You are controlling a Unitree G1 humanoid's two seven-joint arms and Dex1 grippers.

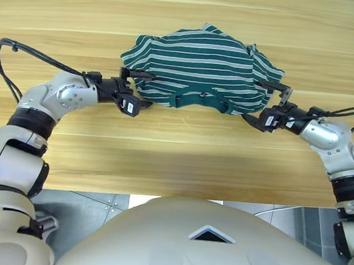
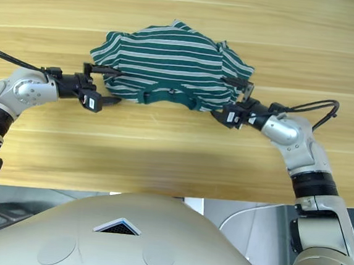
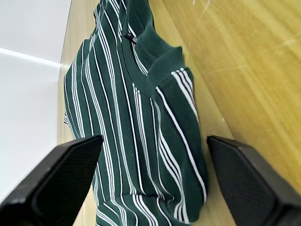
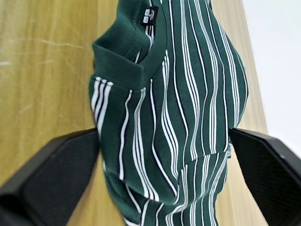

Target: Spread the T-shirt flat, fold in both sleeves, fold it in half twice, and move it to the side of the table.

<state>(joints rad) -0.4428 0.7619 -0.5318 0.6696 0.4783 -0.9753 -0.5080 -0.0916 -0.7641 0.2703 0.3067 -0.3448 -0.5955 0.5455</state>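
**Left fingers (image 3: pixel 61 183) and right fingers (image 4: pixel 47 179) apart at either end of the T-shirt (image 3: pixel 141 117)**

We find the left fingers spread wide, one on each side of the T-shirt's left end. The cloth lies between them and is not clamped. The right fingers stand likewise apart across the shirt's right end. One of them sits just beside the cloth or touches it; we cannot tell which. In the head views each pair points inward towards the other, low over the bench (image 1: pixel 163 150).

The T-shirt, dark green with thin white stripes, lies as a rumpled, rounded heap rather than spread flat. It sits in the middle of the wooden bench, directly between the two pairs of fingers. Its collar (image 1: pixel 201 100) faces the near edge, and a small dark label (image 4: pixel 149 15) shows inside the neck. We cannot make out the sleeves among the folds.

The left arm (image 1: pixel 62 94) comes in from the left and the right arm (image 1: pixel 325 136) from the right, both over the near half of the bench.
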